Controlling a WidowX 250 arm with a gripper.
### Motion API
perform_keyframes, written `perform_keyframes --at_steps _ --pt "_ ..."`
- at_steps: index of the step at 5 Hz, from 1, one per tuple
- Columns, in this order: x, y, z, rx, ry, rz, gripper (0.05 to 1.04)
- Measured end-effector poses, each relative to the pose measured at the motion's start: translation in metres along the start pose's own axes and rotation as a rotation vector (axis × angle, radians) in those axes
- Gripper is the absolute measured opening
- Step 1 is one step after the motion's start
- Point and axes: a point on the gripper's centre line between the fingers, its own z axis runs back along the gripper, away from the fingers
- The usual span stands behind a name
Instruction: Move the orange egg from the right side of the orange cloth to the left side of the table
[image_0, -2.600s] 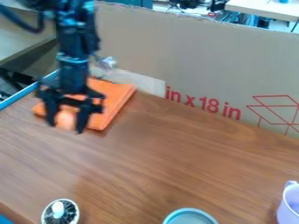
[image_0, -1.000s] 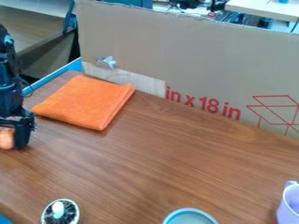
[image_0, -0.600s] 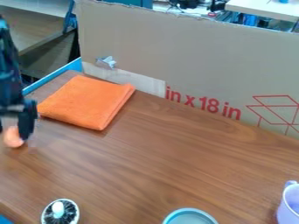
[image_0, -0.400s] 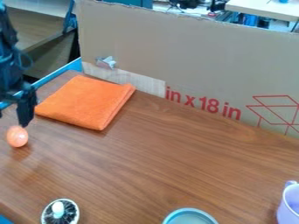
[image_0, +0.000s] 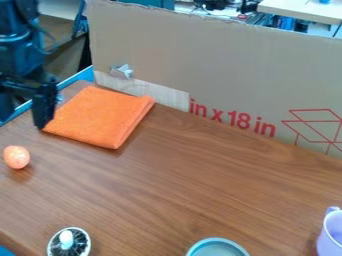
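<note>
The gripper (image_0: 24, 116) has let go of the egg (image_0: 16, 157), which it held over the cloth (image_0: 100, 117) at first and then carried to the left side of the view; since then it has moved up and away. Its fingers (image_0: 45, 107) now stand wide apart with nothing between them, one beside the cloth's left corner. The egg lies on the table (image_0: 180, 185) at the left edge of the view, below the fingers and apart from them, nearer the camera than the cloth.
</note>
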Motion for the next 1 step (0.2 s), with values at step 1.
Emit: perform_keyframes --at_steps 1 --pt "-0.0095 -0.0287 0.0075 -0.026 0.013 -0.120 0.995"
